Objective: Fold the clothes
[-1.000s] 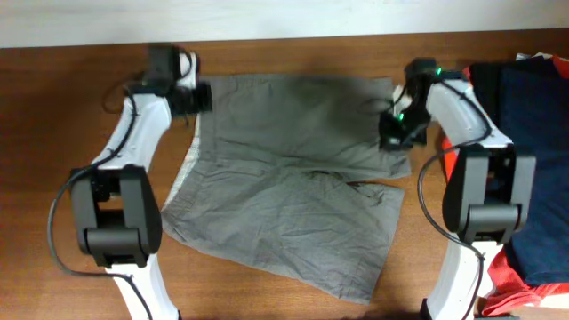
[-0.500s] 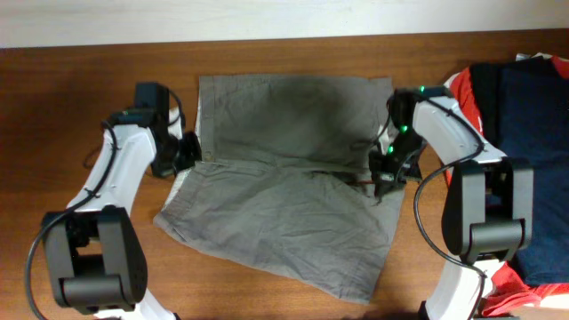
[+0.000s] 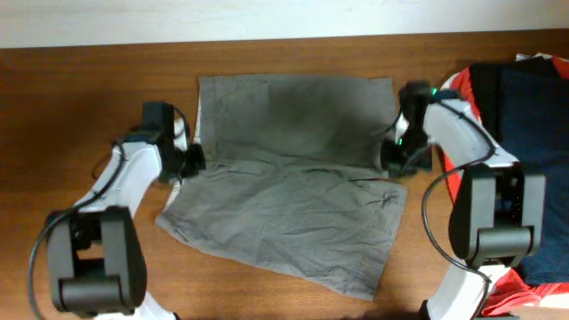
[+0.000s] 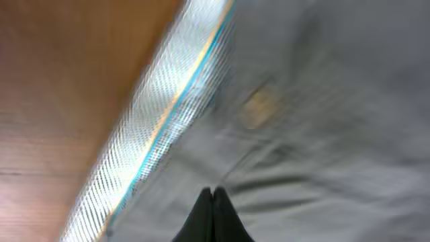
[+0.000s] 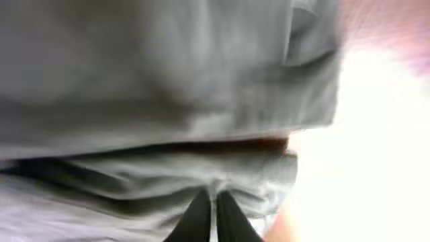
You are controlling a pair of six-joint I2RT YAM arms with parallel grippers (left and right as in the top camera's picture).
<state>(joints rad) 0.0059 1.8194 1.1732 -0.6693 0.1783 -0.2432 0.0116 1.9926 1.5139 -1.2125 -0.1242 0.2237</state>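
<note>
The khaki-grey shorts (image 3: 293,178) lie spread on the wooden table, one leg lying across the upper part, the fabric wrinkled. The pale waistband lining (image 4: 161,114) runs along their left edge. My left gripper (image 3: 191,160) is at that left edge; in the left wrist view its fingers (image 4: 213,196) are pressed shut over the grey cloth, with nothing seen between them. My right gripper (image 3: 391,162) is at the shorts' right edge, at the fold line. In the right wrist view its fingers (image 5: 213,202) are nearly closed, with nothing held between them and the shorts' puckered fabric (image 5: 168,81) below.
A pile of other clothes, dark navy (image 3: 524,124) and red (image 3: 520,276), lies at the table's right side, close behind my right arm. Bare wood (image 3: 71,116) lies left of the shorts. A white wall strip (image 3: 267,18) runs along the back.
Both grippers have come forward to the middle of the shorts' sides. The left edge has straightened and the lower leg has shifted.
</note>
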